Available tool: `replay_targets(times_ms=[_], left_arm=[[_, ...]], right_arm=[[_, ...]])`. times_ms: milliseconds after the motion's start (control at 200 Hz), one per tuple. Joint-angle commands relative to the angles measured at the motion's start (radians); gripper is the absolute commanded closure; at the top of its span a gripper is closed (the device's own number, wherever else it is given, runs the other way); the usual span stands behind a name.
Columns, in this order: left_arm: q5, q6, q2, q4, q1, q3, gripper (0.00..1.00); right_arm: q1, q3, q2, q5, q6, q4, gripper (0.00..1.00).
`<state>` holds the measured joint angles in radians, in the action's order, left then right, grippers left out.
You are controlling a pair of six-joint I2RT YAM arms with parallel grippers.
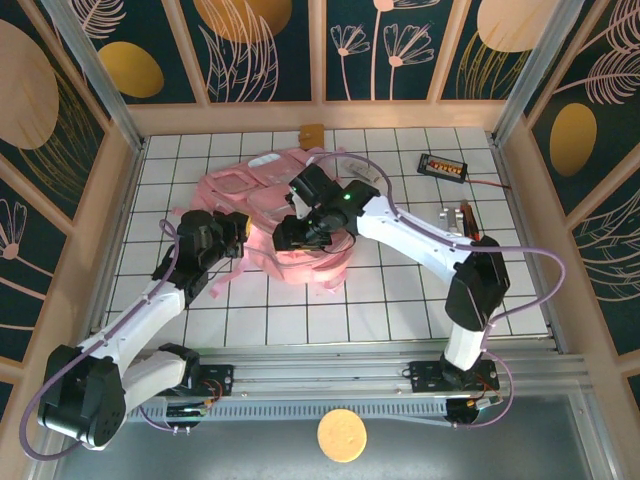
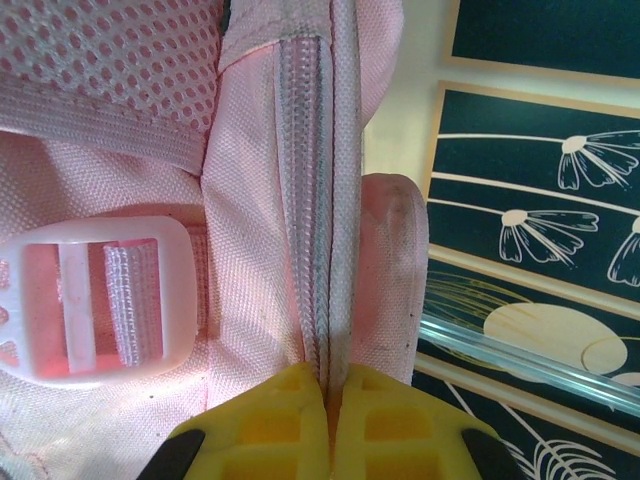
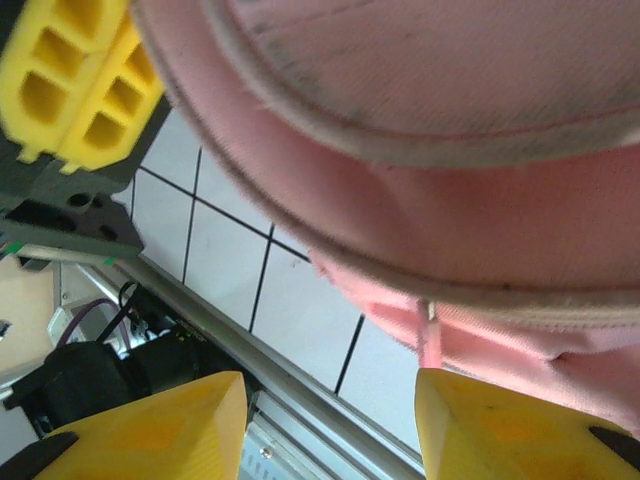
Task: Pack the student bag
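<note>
While the left arm stretches in from the near rail, the left gripper [image 2: 330, 385] is clamped tight on the zip seam of the large soft pink backpack [image 1: 318, 262]. The right gripper [image 3: 330, 400] hangs close by, jaws apart, holding nothing. The backpack lies mid-table; the white tiled table [image 1: 400, 290] offers open squares to its right.

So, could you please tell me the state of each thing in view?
student bag, slumped, one ribbed edge pinched.
left pincer, shut on the student bag.
right pincer, open, holding nothing.
buckle, strap threaded through it.
</note>
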<state>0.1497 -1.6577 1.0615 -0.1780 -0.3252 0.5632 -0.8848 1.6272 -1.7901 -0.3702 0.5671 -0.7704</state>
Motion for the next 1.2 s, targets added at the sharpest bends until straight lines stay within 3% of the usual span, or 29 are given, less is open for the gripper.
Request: replay_targets(times_ms=[0,295,666,1041,1191], left_arm=[[0.019,0.012,-0.013,-0.097,0.008,0.056,1.0],[0.014,0.004,-0.024,-0.09,0.008,0.049,1.0],[0.017,-0.001,-0.014,-0.099,0.009,0.06,1.0],[0.007,-0.005,-0.031,-0.088,0.008,0.04,1.0],[-0.005,-0.001,-0.042,-0.082,0.01,0.031,1.0]], right_arm=[[0.006,-0.022,-0.022,-0.009,0.014,0.027,0.51],[0.004,-0.038,-0.04,0.008,-0.01,0.013,0.52],[-0.019,-0.048,-0.064,0.077,-0.028,-0.002,0.65],[-0.019,-0.041,-0.06,0.128,-0.043,-0.026,1.0],[-0.017,-0.054,-0.045,0.154,-0.073,-0.073,1.0]])
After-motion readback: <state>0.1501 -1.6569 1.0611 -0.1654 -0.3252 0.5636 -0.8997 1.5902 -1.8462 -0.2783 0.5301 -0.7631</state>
